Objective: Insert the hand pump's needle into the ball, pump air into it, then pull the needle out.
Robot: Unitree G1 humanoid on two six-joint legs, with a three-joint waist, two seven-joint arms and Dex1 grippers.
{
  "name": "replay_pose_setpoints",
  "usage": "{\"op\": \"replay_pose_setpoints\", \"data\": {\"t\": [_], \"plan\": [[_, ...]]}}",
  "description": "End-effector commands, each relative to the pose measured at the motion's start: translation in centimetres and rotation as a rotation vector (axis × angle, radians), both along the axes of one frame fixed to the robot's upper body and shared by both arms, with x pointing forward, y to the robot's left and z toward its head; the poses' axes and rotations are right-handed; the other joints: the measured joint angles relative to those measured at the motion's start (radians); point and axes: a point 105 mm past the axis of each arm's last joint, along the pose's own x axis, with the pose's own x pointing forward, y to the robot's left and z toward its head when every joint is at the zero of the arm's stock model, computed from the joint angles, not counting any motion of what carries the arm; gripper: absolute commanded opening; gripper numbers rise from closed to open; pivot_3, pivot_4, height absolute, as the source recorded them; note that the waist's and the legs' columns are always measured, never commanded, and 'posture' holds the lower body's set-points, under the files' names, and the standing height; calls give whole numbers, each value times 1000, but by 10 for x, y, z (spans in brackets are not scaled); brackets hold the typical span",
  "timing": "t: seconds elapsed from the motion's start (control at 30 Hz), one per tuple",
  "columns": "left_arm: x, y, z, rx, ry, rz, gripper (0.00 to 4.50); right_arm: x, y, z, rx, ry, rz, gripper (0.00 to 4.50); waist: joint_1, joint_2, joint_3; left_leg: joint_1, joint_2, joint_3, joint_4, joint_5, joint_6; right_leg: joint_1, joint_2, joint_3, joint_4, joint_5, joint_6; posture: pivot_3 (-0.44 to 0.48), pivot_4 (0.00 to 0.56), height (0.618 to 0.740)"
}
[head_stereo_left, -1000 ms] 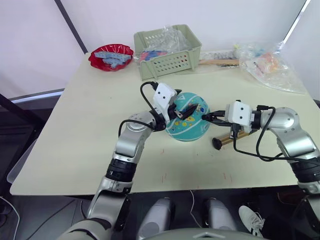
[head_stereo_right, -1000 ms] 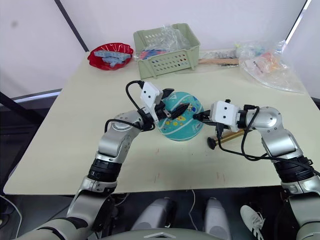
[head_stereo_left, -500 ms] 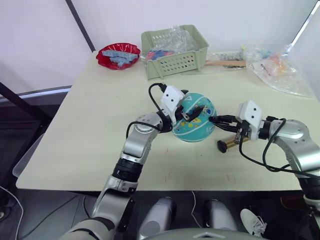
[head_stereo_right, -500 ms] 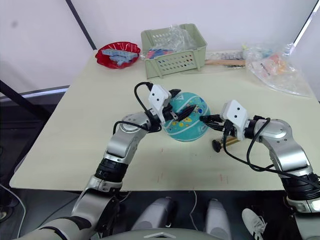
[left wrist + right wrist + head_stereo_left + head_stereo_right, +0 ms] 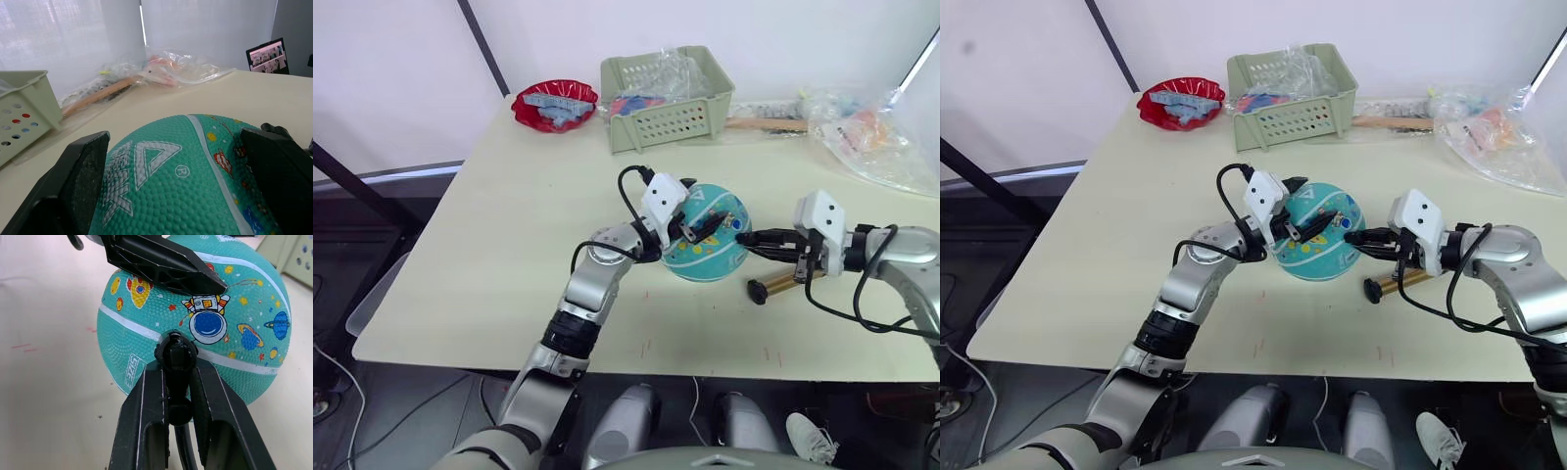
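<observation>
The teal ball (image 5: 707, 243) with white stripes and cartoon prints rests mid-table. My left gripper (image 5: 697, 223) reaches over it from the left, and its black fingers (image 5: 82, 182) press on both sides, shut on the ball. My right gripper (image 5: 177, 382) comes in from the right, shut on the needle's black fitting (image 5: 176, 352), whose tip sits against the ball's side. The metal needle itself is hidden. The thin black hose (image 5: 184, 443) runs back between the fingers. The hand pump (image 5: 781, 283), gold barrel and black end, lies on the table under my right gripper.
A green basket (image 5: 668, 86) with plastic-wrapped things stands at the back, with a red bowl (image 5: 554, 104) to its left. Clear bags (image 5: 873, 132) and a wooden-handled tool (image 5: 766, 122) lie at the back right. The table's front edge (image 5: 607, 364) is close.
The whole picture has shifted, so the camera moved. Both grippers keep the same hold and the same place against the ball.
</observation>
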Motion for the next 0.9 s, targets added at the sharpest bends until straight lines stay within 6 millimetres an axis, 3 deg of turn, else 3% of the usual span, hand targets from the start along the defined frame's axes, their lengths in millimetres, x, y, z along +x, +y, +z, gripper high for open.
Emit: {"op": "replay_pose_setpoints", "data": {"t": [0.03, 0.43, 0.63, 0.9], "plan": [[4, 34, -99, 200, 307, 143, 4500, -4, -12, 58, 23, -193, 10, 94, 1, 0, 0, -1, 0, 0, 0, 0, 0, 0, 0, 0, -1, 0, 0, 0, 150, 740], [0, 27, -106, 224, 318, 115, 4500, -7, 1, 75, -100, -231, 53, 94, 3, 0, 0, -10, -1, -2, 1, 0, 0, -8, -1, -2, -1, 0, 0, 0, 150, 740], [-2, 28, -112, 240, 327, 117, 4500, -6, -4, 91, -177, -246, 37, 94, 3, 1, 0, -10, -1, -2, 1, 0, 0, -8, -2, -3, -1, 0, 0, 0, 150, 740], [-6, 21, -119, 271, 340, 87, 4500, -9, 1, 95, -194, -250, 58, 94, 3, 0, 0, -11, -2, -3, 1, 0, 0, -9, -2, -4, -2, 0, 0, 0, 150, 740]]}}
